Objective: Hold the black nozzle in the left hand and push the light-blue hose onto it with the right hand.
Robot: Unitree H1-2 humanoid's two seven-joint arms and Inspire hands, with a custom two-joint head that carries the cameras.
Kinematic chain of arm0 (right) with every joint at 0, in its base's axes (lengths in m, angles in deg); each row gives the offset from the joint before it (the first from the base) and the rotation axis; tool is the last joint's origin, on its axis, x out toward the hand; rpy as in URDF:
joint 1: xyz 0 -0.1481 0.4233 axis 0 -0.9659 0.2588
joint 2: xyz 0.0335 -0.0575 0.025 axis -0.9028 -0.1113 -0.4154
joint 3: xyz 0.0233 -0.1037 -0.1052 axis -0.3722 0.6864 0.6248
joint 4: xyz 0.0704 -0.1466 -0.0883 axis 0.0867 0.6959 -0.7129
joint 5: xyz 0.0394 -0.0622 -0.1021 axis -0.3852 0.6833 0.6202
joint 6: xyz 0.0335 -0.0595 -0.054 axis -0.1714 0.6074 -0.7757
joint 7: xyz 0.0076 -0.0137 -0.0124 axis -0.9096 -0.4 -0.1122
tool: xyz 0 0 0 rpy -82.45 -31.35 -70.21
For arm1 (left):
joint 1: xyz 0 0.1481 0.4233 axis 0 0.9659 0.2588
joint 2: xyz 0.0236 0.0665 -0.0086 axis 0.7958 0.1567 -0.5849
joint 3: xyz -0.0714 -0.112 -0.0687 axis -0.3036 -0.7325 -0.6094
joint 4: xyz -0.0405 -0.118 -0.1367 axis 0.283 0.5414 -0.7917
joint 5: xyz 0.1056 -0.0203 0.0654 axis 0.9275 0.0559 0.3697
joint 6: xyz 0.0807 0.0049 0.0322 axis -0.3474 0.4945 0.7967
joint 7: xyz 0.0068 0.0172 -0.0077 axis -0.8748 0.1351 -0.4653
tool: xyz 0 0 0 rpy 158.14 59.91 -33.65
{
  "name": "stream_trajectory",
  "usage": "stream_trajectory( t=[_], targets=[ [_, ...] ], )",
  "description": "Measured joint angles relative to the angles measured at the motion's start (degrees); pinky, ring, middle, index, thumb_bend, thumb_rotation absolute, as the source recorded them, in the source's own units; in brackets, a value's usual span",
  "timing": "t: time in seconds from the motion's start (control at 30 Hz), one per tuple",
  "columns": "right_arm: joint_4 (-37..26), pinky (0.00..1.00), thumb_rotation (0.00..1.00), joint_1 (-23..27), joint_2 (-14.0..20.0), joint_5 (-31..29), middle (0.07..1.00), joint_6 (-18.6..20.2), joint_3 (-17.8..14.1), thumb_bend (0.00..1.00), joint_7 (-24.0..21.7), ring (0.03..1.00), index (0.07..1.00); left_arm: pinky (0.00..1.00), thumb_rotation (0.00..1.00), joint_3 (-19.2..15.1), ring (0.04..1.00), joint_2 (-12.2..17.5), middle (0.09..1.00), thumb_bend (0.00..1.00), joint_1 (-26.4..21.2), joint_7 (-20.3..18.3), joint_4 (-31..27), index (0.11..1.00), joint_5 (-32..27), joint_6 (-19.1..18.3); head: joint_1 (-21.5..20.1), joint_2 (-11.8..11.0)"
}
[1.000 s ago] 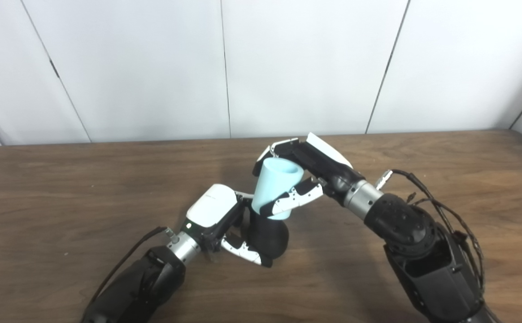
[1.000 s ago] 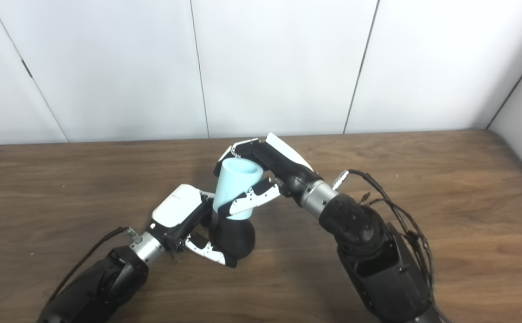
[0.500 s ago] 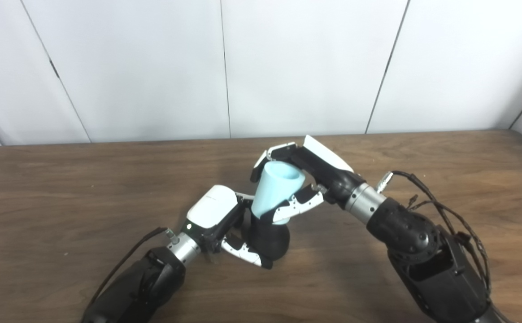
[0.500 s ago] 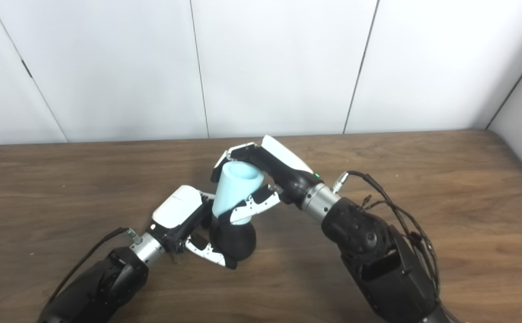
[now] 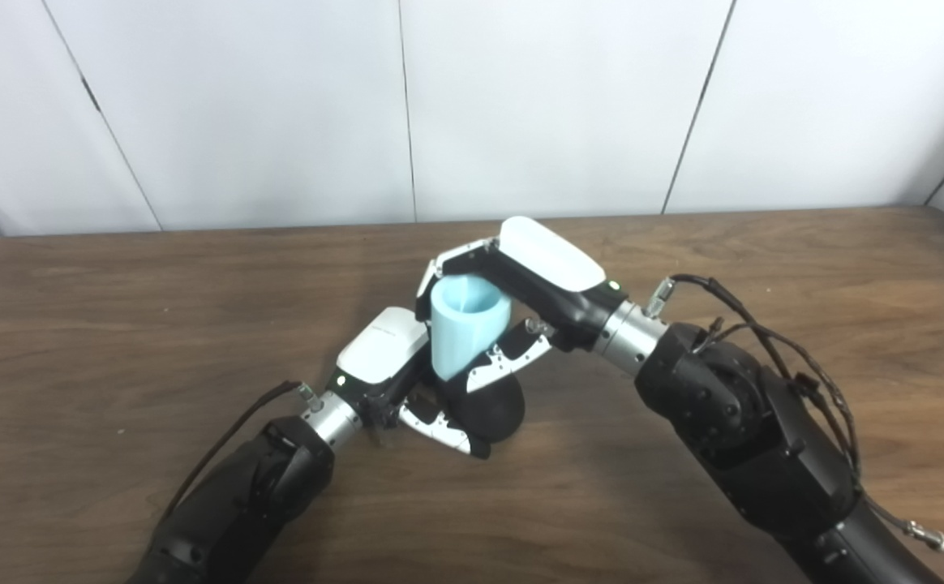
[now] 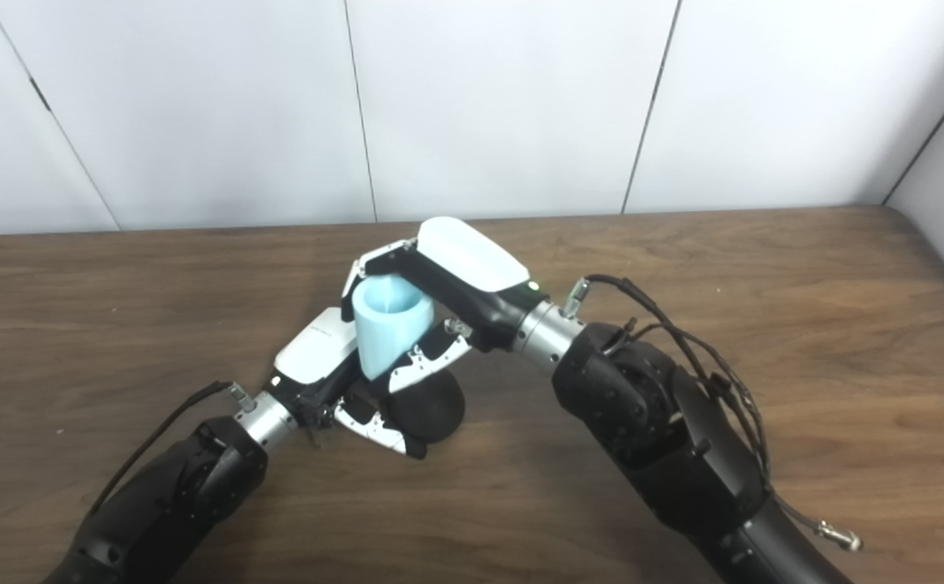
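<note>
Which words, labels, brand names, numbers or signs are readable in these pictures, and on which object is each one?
None: no readable text appears anywhere.
The light-blue hose, the black rounded nozzle, the white-backed left hand and right hand and the brown wooden table carry no lettering.
A small green light on the right wrist is no sign.

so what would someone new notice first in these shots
The pale light-blue hose piece, open end up, stands out mid-table, gripped by the right hand. Its lower end meets the rounded black nozzle, held by the left hand just above the dark wooden table.
</note>
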Motion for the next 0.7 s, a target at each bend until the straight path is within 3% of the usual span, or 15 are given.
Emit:
stream_trajectory(
  t=[0.5, 0.7],
  targets=[
    [0.35, 0.27, 0.00, 0.64, 2.13, 1.36, 0.466, -4.37, 0.77, 0.51, -0.11, 0.361, 0.546, 0.30, 0.00, -0.09, 0.372, 0.04, 0.446, 0.52, 0.15, -2.13, -1.82, 0.510, -0.11, -2.02, -0.35, 0.70],
    [0.32, 0.31, 0.00, 0.37, 2.70, 1.31, 0.486, -5.31, 0.50, 0.52, -0.11, 0.388, 0.517, 0.30, 0.00, -0.24, 0.371, 0.17, 0.443, 0.52, 0.29, -2.48, -2.03, 0.512, -0.20, -2.09, -0.70, 0.79]
  ],
)
